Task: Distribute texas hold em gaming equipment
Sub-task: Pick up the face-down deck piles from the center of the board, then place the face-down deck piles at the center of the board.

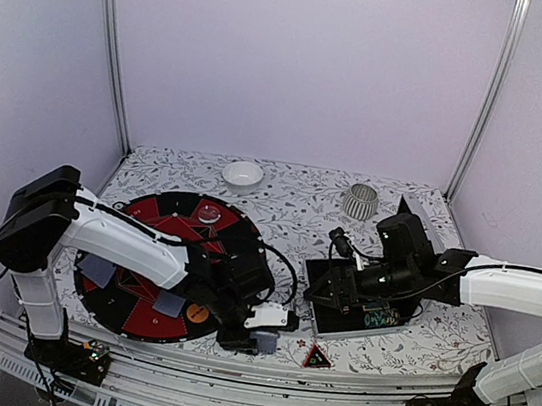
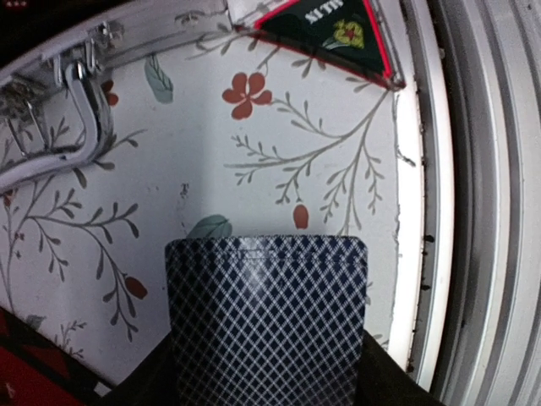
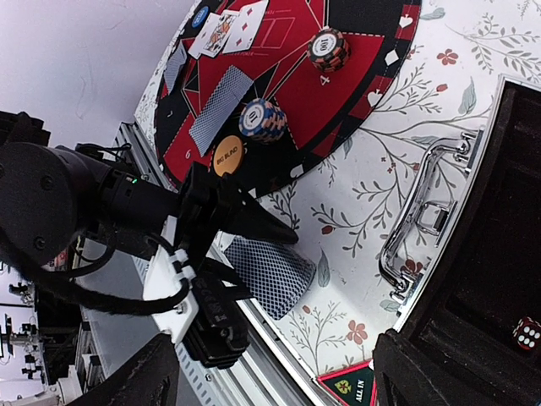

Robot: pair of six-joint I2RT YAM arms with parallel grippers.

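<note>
Near the tabletop's (image 1: 301, 207) front edge, the left claw (image 1: 263, 333) flanks a patterned-back card (image 2: 266, 321), grip unclear to me, and a loose or skewed pinch could drop it onto the rail (image 2: 490, 211); the right claw (image 1: 328, 284) gapes wide.

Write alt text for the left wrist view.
A playing card, its dark blue lattice back showing, sits between the dark fingers of the left gripper at the bottom, against a floral tablecloth. A red-edged triangular marker lies at the top, a metal handle at upper left.
</note>
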